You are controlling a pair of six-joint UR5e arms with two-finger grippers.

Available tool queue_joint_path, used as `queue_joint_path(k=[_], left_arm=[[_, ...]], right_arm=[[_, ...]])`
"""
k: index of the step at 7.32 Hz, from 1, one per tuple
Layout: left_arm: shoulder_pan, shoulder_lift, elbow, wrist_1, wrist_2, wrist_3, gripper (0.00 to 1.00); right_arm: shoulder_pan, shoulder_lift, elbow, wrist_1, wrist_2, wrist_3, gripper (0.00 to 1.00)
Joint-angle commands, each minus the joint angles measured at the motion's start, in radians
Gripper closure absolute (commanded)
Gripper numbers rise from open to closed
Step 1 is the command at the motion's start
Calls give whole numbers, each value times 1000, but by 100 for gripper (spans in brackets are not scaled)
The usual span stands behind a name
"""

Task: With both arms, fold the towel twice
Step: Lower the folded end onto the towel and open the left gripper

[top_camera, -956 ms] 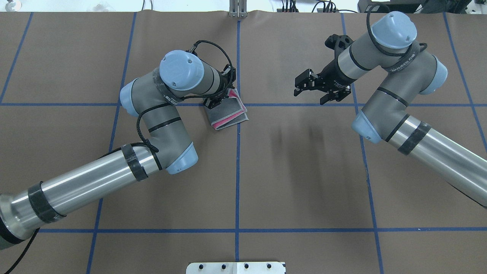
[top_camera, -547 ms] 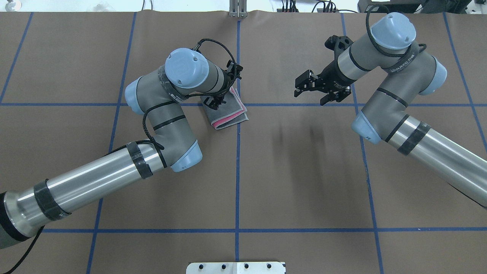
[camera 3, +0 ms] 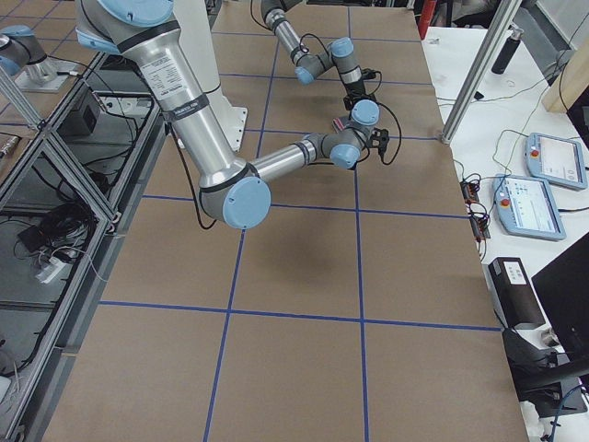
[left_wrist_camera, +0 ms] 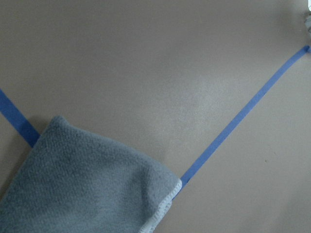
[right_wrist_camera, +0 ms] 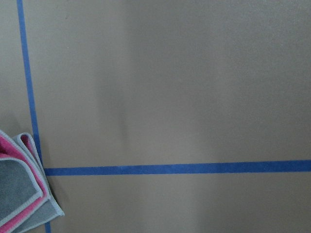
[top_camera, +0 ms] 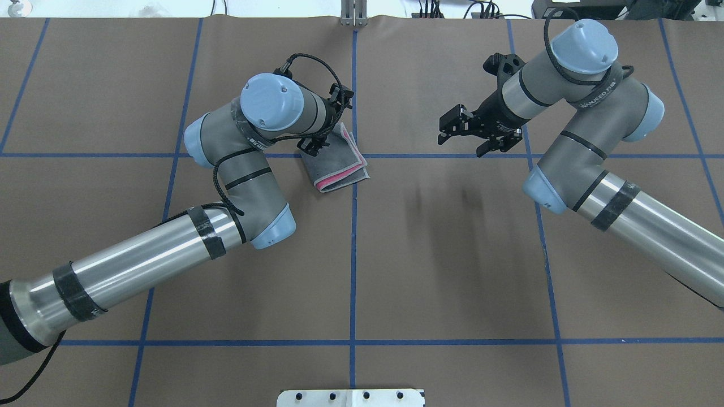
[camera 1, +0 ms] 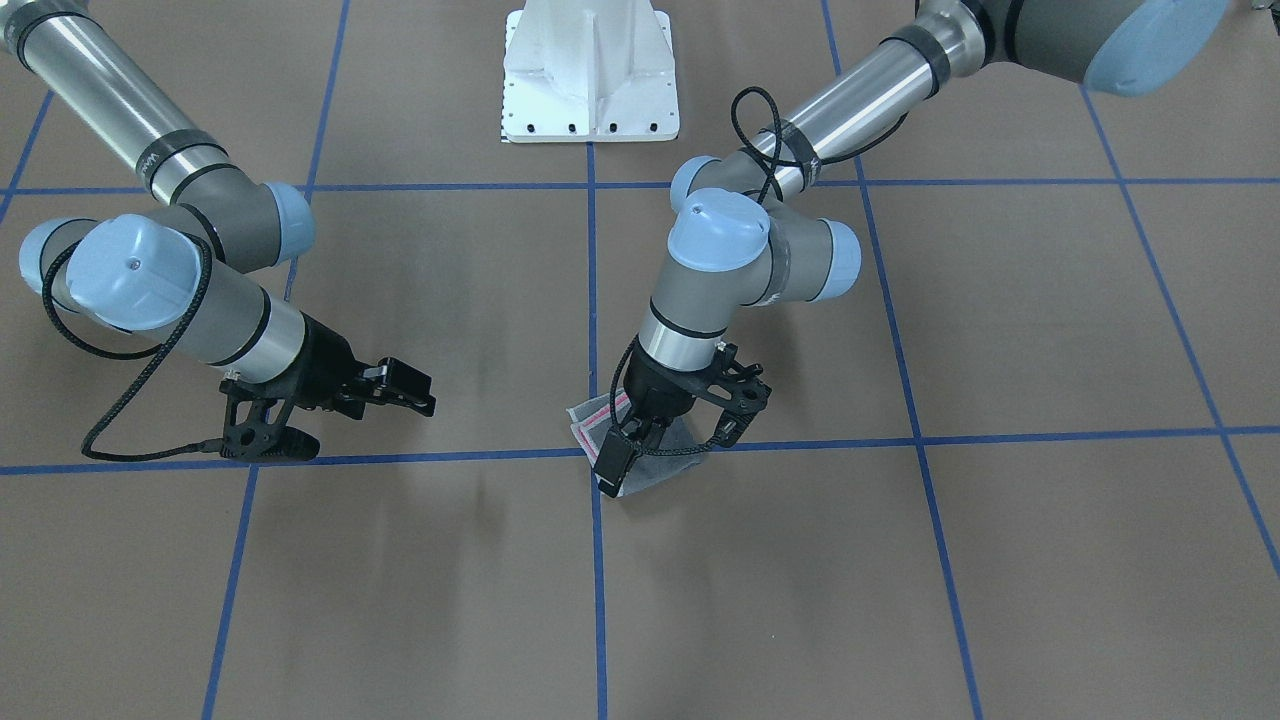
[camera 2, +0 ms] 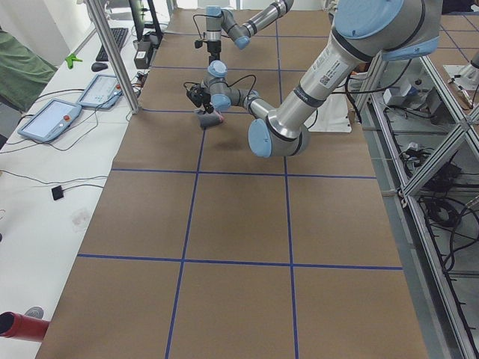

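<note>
The towel [top_camera: 339, 164] lies folded small on the brown table by the centre blue line, grey face up with pink layers at its edges. It also shows in the front view [camera 1: 662, 462], the left wrist view [left_wrist_camera: 87, 184] and the right wrist view [right_wrist_camera: 19, 199]. My left gripper [top_camera: 312, 147] hangs just above the towel's left far corner [camera 1: 625, 448]; it looks open and holds nothing. My right gripper [top_camera: 443, 129] is open and empty, raised above the table well to the right of the towel [camera 1: 415, 390].
Blue tape lines [top_camera: 353, 254] divide the brown table. The white pedestal base [camera 1: 590, 90] stands at the robot's edge. A metal post [top_camera: 353, 14] is at the far edge. Control tablets [camera 2: 49, 120] lie on the side bench.
My left gripper has drawn back a little farther away, off the towel's middle toward its corner. The towel stays folded in place. The right arm has barely moved.
</note>
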Motion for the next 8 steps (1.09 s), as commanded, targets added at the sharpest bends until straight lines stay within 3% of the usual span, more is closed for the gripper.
queue_joint_path(k=[1, 8], left_arm=[[-2, -24, 47, -8, 2, 2, 0], [0, -103, 227, -130, 19, 4, 0]], right_arm=[[0, -1, -4, 0, 0, -4, 0], [0, -5, -5, 0, 2, -12, 0]])
